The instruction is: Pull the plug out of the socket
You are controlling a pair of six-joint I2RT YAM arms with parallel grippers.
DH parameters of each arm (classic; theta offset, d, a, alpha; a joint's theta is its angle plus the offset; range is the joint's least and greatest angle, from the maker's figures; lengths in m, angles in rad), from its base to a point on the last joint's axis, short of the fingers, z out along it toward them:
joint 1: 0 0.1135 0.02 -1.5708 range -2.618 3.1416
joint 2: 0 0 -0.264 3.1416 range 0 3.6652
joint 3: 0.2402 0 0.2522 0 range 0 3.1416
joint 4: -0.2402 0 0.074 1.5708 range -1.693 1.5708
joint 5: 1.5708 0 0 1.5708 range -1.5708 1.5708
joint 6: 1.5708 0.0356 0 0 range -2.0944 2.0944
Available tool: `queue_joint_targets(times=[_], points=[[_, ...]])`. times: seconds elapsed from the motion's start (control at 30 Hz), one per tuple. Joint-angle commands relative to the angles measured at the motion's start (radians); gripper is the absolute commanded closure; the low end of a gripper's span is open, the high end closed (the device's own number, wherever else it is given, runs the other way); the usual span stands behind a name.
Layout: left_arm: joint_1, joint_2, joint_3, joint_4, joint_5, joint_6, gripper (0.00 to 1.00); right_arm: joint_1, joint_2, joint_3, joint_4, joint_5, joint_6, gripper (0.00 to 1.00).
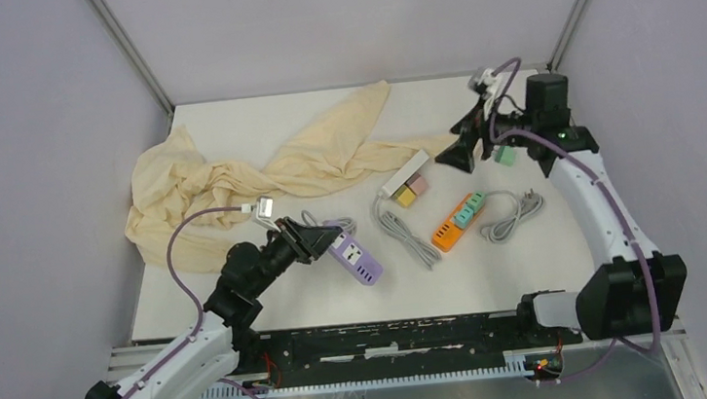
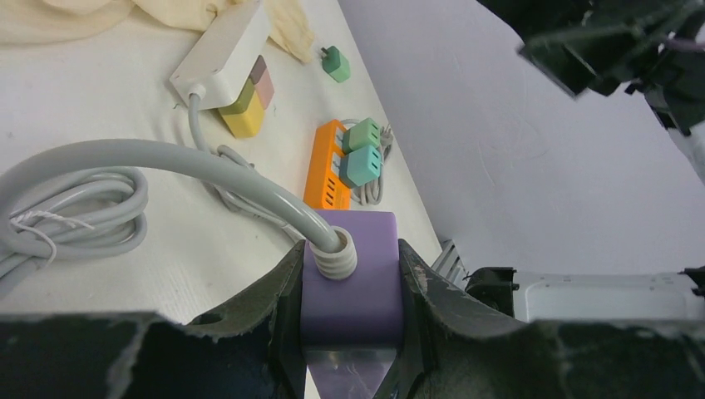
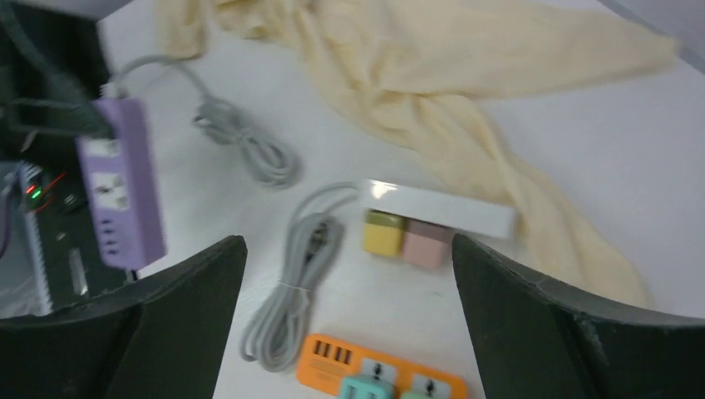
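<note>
My left gripper (image 1: pixel 306 238) is shut on the cord end of a purple power strip (image 1: pixel 356 259); in the left wrist view its fingers (image 2: pixel 274 307) clamp both sides of the strip (image 2: pixel 352 274). No plug shows in its sockets. My right gripper (image 1: pixel 457 150) is open and empty, held above the table near a white strip (image 3: pixel 441 208) carrying a yellow plug (image 3: pixel 382 231) and a pink plug (image 3: pixel 426 243). An orange strip (image 1: pixel 457 222) holds two green plugs (image 2: pixel 363 150). A loose green plug (image 1: pixel 505 156) lies by the right arm.
A cream cloth (image 1: pixel 249 175) is spread over the back left of the table. Grey coiled cords (image 1: pixel 406 229) lie between the strips, another (image 1: pixel 513 215) to the right of the orange strip. A black rail (image 1: pixel 392 337) runs along the near edge.
</note>
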Motion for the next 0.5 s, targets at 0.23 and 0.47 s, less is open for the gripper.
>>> queue_joint_targets(times=[0.23, 0.47], points=[[0.003, 0.090, 0.084, 0.204, -0.097, -0.151, 0.97, 0.392, -0.121, -0.135, 0.021, -0.145, -0.060, 0.00], [-0.049, 0.121, 0.236, -0.101, -0.386, -0.200, 0.97, 0.631, -0.031, -0.096, -0.023, 0.116, -0.042, 0.00]])
